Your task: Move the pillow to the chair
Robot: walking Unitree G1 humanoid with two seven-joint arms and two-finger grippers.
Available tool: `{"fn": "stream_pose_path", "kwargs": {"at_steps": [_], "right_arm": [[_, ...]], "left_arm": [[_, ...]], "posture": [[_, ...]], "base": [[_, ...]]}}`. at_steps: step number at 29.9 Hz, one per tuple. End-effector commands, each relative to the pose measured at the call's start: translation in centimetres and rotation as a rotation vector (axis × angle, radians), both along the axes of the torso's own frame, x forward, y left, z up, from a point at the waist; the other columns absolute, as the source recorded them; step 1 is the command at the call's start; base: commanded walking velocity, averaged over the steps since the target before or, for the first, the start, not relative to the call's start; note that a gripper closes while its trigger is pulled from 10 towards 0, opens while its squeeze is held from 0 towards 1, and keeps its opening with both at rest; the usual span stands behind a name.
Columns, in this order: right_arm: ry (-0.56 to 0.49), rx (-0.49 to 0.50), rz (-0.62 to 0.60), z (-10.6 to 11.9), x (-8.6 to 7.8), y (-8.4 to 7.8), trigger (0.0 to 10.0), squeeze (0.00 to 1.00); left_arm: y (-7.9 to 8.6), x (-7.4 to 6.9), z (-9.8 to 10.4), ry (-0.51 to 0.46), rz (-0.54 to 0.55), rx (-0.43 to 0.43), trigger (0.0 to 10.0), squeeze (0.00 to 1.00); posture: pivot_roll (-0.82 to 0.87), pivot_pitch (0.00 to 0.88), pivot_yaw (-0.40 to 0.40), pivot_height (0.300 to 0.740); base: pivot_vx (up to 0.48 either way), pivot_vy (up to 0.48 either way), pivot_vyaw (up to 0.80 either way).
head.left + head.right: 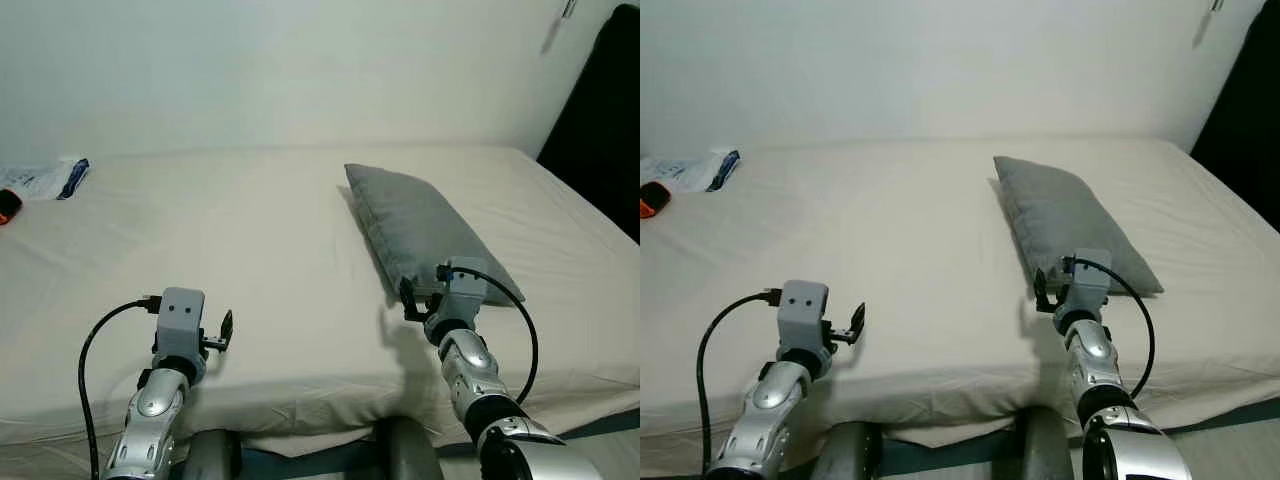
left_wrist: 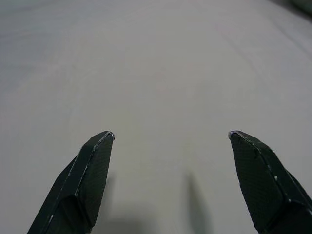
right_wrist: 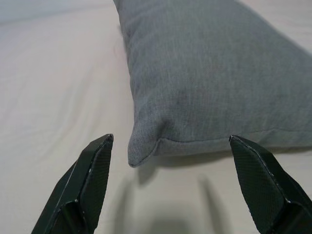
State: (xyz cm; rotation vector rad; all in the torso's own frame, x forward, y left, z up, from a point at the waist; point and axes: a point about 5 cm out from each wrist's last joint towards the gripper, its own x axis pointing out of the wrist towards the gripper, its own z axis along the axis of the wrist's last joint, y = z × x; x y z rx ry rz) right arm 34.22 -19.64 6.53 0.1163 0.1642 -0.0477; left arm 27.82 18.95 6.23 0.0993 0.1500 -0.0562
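Two tools: I see both of my silver arms held out over the near edge of the bed, left one on the left, right one on the right
Bed: wide mattress under a plain cream sheet (image 1: 280, 230), reaching back to a pale wall
Pillow: rectangular grey fabric pillow (image 1: 420, 225) lying flat on the right half of the bed, its long side running away from me, its near end close to the bed's front edge
Right tool: right tool (image 3: 170, 141) sits low, just short of the pillow's near end; its two black fingers (image 3: 90, 180) are spread wide apart, with the pillow's near corner and seam between the tips in the right wrist view, and neither fingertip touches the cloth as far as I can tell
Left tool: left tool (image 2: 170, 136) hovers over bare sheet on the left side of the bed, well apart from the pillow; its jaws stand wide apart with nothing between them
Far left corner: crumpled white and blue plastic packet (image 1: 50, 178) lies on the sheet, with a small orange and black object (image 1: 8, 205) just beside it at the frame edge
Right edge: tall black shape (image 1: 600, 130) stands beside the bed; I cannot tell what it is
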Motion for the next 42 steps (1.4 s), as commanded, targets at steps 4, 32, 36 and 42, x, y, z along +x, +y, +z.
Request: {"fn": "stream_pose_path", "kwargs": {"at_steps": [4, 32, 36, 42], "right_arm": [[0.023, 0.032, -0.004, 0.5, 0.7, 0.3, 10.0, 0.00], [-0.023, -0.334, -0.062, 3.5, 2.1, -1.9, 10.0, 0.00], [-0.117, -0.275, -0.063, 4.8, 2.5, -1.7, 10.0, 0.00], [-0.177, -0.154, 0.000, 5.6, 2.9, -0.9, 10.0, 0.00]], "left_arm": [[0.8, 0.0, 0.3, 0.016, -0.001, -0.002, 10.0, 0.00], [-1.1, -0.3, 3.8, -0.106, -0.152, -0.144, 10.0, 0.00], [-1.9, -0.2, 4.6, -0.123, -0.202, -0.164, 10.0, 0.00], [-2.1, -0.3, 5.0, -0.131, -0.205, -0.177, 10.0, 0.00]], "posture": [[0.18, 0.137, -0.054, 0.560], [0.15, 0.318, -0.081, 0.560], [0.16, 0.331, -0.074, 0.560], [0.17, 0.332, -0.068, 0.560]], "base": [[0.000, 0.000, 0.00], [0.000, 0.000, 0.00], [0.000, 0.000, 0.00], [0.000, 0.000, 0.00]]}}
